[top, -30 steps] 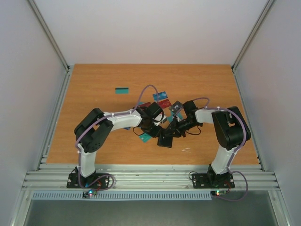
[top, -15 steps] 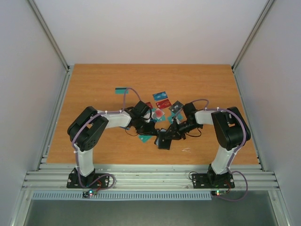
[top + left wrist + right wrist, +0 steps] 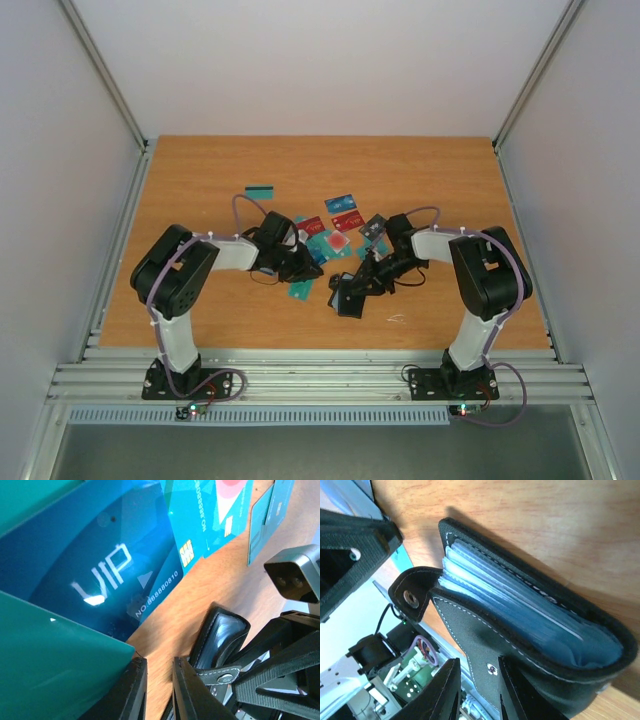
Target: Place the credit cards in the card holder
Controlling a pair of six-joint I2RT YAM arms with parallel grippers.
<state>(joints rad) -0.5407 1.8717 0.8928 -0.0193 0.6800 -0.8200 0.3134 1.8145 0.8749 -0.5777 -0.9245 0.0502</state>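
The black card holder point(image 3: 348, 298) stands open on its edge, its clear sleeves showing in the right wrist view point(image 3: 530, 625). My right gripper point(image 3: 364, 279) point(image 3: 477, 661) is part open at its front cover. My left gripper point(image 3: 300, 262) point(image 3: 159, 662) sits low over the cards, to the left of the holder point(image 3: 222, 635). Its jaws are a narrow gap apart, with only bare wood between them. A blue VIP card point(image 3: 90, 565) and a teal card point(image 3: 45, 670) lie close under it. Another teal card point(image 3: 302, 290) lies between the grippers.
Loose cards lie behind the grippers: a red one point(image 3: 348, 219), a blue and red one point(image 3: 341, 203), a dark grey one point(image 3: 374, 226), and teal chip cards point(image 3: 192, 525). A lone teal card point(image 3: 261, 191) lies far left. The right wrist camera point(image 3: 295, 575) is close to the left gripper.
My left arm has drawn back to the left, away from the holder. The right gripper and the holder have barely shifted.
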